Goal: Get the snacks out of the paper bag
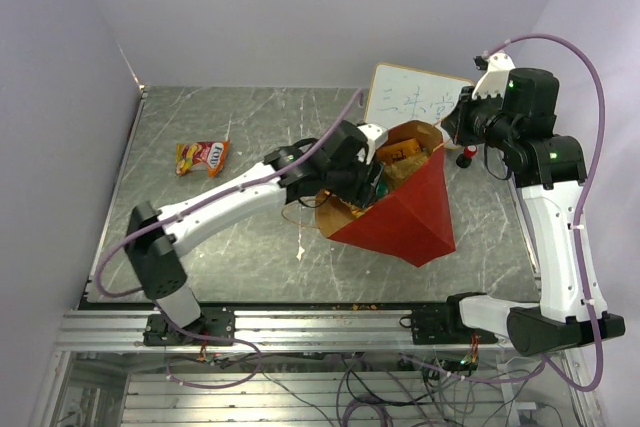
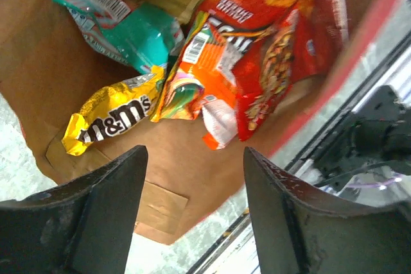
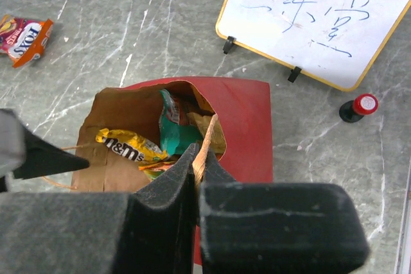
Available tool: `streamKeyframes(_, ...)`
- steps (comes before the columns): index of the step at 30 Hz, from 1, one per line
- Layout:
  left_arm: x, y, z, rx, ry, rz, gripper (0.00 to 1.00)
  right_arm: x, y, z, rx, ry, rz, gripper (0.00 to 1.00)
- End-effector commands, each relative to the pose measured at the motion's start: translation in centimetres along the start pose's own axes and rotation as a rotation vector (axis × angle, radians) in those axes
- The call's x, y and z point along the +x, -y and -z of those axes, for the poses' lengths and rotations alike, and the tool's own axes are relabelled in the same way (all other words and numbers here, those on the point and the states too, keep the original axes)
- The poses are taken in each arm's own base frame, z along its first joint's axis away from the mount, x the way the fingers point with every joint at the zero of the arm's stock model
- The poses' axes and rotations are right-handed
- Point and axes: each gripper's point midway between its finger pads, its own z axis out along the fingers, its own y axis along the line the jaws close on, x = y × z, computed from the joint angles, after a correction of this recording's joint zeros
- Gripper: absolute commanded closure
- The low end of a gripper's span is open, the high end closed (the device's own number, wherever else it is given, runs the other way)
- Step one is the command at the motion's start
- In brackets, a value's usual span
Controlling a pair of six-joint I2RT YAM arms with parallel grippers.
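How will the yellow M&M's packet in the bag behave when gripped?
The yellow M&M's packet looks creased and bent, so probably floppy. Its glossy foil may slip in a pinch. It lies loose on the inner wall of the paper bag, so a push would likely slide it.

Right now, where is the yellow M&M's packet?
The M&M's packet lies inside the paper bag, left of the orange pack in the left wrist view.

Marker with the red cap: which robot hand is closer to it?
Right. The right gripper pinches the bag at its rim, close to the marker. The left gripper points into the bag's mouth from the opposite side, farther away.
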Motion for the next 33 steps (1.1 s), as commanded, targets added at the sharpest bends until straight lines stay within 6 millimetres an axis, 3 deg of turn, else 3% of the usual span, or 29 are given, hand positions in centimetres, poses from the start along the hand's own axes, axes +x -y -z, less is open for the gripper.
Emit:
streamKeyframes(1,0.3,-1.4,-1.5,-0.077,-0.074,-0.057,0.30,-1.8,0.2,1.2,0.016,0.072,0.024,1.00)
streamKeyframes(10,0.2,-4.6,-2.9,-0.258,-0.115,-0.104,0.33,-1.3,0.2,1.3,0.015,0.062,0.033,1.00)
streamKeyframes(18,0.4,-9.4,-3.3,-0.511,-0.201,-0.210,0.23,-1.7,-0.1,1.2,0.003,0.069,0.023,1.00)
streamKeyframes(24,1.8,-8.7,-5.9,-0.431,-0.207,-0.194,0.24,-1.0,-0.2,1.3,-0.002,0.056,0.020,1.00)
streamKeyframes(33,4.9,-8.3,-7.8,-0.365,-0.286,-0.184,0.29,-1.3,-0.1,1.2,0.005,0.061,0.008,1.00)
